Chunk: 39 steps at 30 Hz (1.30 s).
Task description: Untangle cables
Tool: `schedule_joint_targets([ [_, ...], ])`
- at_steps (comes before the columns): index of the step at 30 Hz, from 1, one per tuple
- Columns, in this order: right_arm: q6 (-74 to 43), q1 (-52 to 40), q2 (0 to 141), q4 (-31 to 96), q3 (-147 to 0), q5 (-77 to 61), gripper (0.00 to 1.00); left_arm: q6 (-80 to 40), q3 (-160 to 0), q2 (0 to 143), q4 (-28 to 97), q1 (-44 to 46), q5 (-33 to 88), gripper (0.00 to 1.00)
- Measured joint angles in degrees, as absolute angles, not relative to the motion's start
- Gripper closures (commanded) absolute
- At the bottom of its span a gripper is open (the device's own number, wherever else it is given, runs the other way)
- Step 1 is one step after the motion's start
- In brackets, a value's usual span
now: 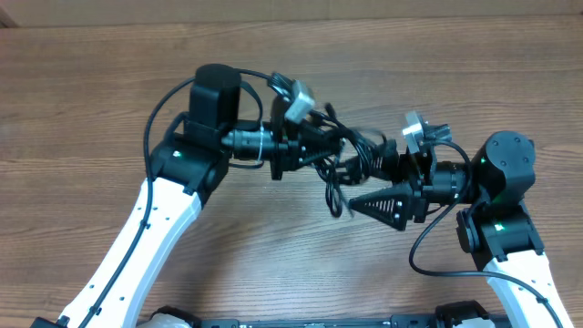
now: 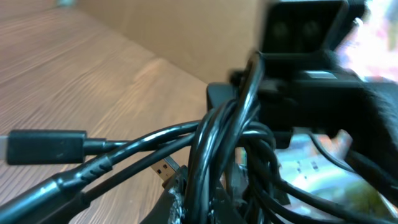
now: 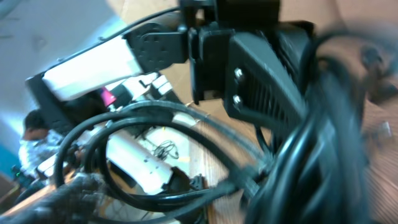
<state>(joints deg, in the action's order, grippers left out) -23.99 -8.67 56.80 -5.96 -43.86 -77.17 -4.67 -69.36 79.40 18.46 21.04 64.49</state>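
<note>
The cables (image 1: 351,157) are a tangled bunch of thin black cords held above the table by my left gripper; a loop (image 1: 332,193) hangs below. My left gripper (image 1: 319,146) is shut on the bunch from the left. In the left wrist view the cords (image 2: 227,143) rise from its jaws (image 2: 208,208), with a USB plug (image 2: 166,168) and a black plug (image 2: 46,146) sticking out left. My right gripper (image 1: 378,173) is opening beside the bunch on the right. The right wrist view is blurred; the cords (image 3: 311,155) fill its right side, and the jaws are hidden.
The wooden table (image 1: 109,82) lies under both arms. The thicker robot cables (image 1: 155,118) loop off each arm. A cardboard wall (image 2: 180,31) stands behind the table. The left gripper's body (image 3: 261,81) shows close in the right wrist view.
</note>
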Motion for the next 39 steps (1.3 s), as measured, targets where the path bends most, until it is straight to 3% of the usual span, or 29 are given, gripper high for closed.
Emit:
schedule_joint_targets([
  [7, -24.0, -8.7, 58.3, 9.1, -44.0, -62.1, 0.00, -16.1, -69.4, 79.4, 22.5, 16.2, 56.4, 0.96],
  [12, -24.0, -8.7, 58.4, 9.9, -44.0, -57.6, 0.00, -23.6, -69.4, 79.4, 28.7, 15.5, 43.4, 0.96],
  [21, -24.0, -8.7, 58.4, 9.2, -44.0, -58.2, 0.03, -28.8, -69.4, 79.4, 28.7, 20.0, 27.7, 0.96],
  [28, -24.1, -8.7, 58.4, 6.0, -44.0, -59.8, 0.20, -31.5, -69.4, 79.4, 25.1, 26.3, 21.5, 0.96],
  [32, -24.1, -8.7, 58.4, 6.0, -44.0, -59.7, 0.53, -31.8, -69.4, 79.4, 23.8, 29.7, 20.2, 0.96],
  [39, -24.1, -8.7, 58.4, 7.4, -44.0, -59.5, 0.83, -31.8, -69.4, 79.4, 23.9, 30.2, 19.5, 0.96],
])
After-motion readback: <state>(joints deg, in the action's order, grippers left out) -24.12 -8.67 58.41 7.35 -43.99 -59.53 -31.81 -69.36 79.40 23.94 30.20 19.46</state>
